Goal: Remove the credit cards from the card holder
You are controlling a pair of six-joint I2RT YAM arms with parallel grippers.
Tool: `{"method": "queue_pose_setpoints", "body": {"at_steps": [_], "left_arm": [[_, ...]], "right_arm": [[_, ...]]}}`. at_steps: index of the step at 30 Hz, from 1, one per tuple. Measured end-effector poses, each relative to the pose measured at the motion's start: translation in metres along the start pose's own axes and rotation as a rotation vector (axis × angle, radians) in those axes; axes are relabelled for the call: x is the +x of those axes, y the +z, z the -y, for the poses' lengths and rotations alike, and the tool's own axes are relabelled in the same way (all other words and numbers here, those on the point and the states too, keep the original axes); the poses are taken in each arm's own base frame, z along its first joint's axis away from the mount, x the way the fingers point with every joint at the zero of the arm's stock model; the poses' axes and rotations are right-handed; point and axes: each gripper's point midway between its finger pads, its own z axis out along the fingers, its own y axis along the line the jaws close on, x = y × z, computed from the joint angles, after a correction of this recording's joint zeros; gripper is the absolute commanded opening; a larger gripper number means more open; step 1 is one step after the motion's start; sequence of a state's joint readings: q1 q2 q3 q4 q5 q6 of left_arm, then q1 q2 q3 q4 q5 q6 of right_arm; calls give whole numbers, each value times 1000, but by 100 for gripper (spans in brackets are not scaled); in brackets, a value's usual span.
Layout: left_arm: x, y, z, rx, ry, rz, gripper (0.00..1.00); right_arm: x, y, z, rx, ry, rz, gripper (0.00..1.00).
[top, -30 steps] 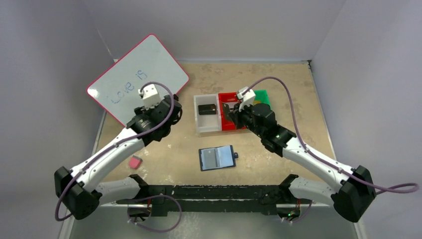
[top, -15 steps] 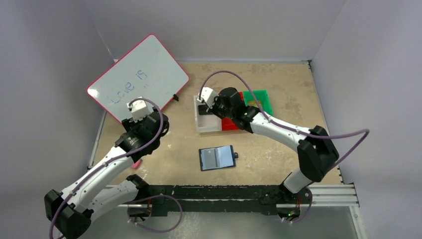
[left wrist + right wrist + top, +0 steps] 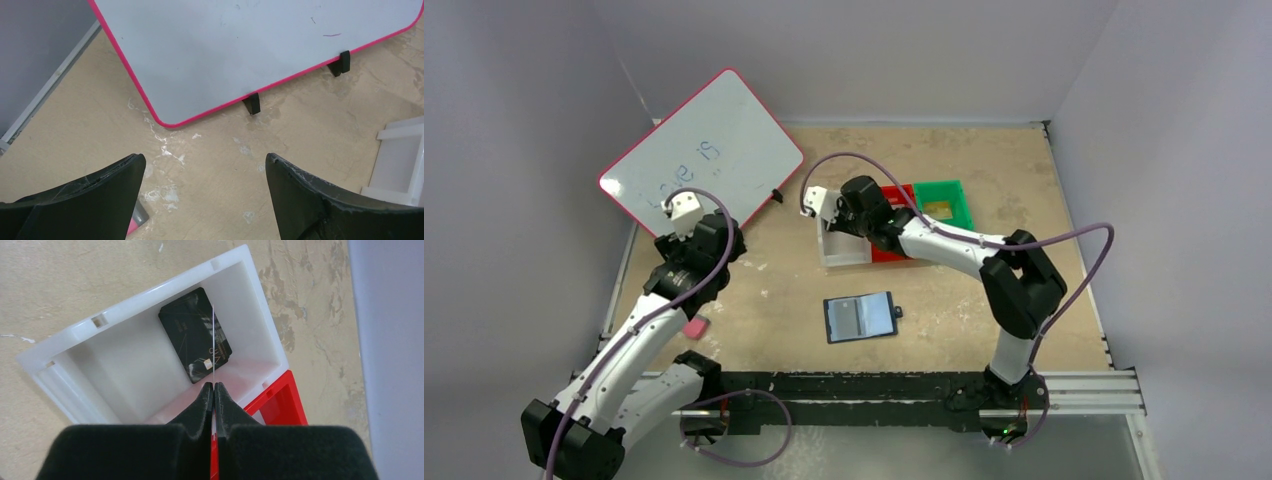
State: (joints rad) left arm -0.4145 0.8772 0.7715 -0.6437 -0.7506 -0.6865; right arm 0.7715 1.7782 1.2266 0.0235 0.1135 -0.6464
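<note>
Black card [image 3: 196,335] flat in white bin [image 3: 150,300]; gold card [image 3: 939,209] in green bin [image 3: 957,187]; right fingers [image 3: 214,395] pinching thin card [image 3: 213,340] edge-on over white bin; left fingers [image 3: 100,185] spread, empty.

Card holder [image 3: 861,316] lying open nr worktop [image 3: 984,170] front edge, mid; three bins [image 3: 844,255] sitting in a row behind it; whiteboard [image 3: 699,160] leaning at far-left corner.

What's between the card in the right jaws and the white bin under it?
Nothing visible. The right gripper pinches a thin card edge-on over the open white bin. Only a black card lies flat on the bin's floor, so it should not block a drop.
</note>
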Motion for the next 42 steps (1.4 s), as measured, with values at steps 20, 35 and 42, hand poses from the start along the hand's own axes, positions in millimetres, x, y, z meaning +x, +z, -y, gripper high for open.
{"method": "queue_pose_setpoints", "body": {"at_steps": [20,35,42], "left_arm": [[-15,-3,-24,-106,-10,81,89],[-12,1,-23,-123,12,69,88],[-12,1,-23,-123,12,68,88]], "right_arm": [[18,54,2,-3,-261,-103,7],[27,65,-3,-21,-321,-124,14],[27,65,-6,-37,-323,-120,26]]}}
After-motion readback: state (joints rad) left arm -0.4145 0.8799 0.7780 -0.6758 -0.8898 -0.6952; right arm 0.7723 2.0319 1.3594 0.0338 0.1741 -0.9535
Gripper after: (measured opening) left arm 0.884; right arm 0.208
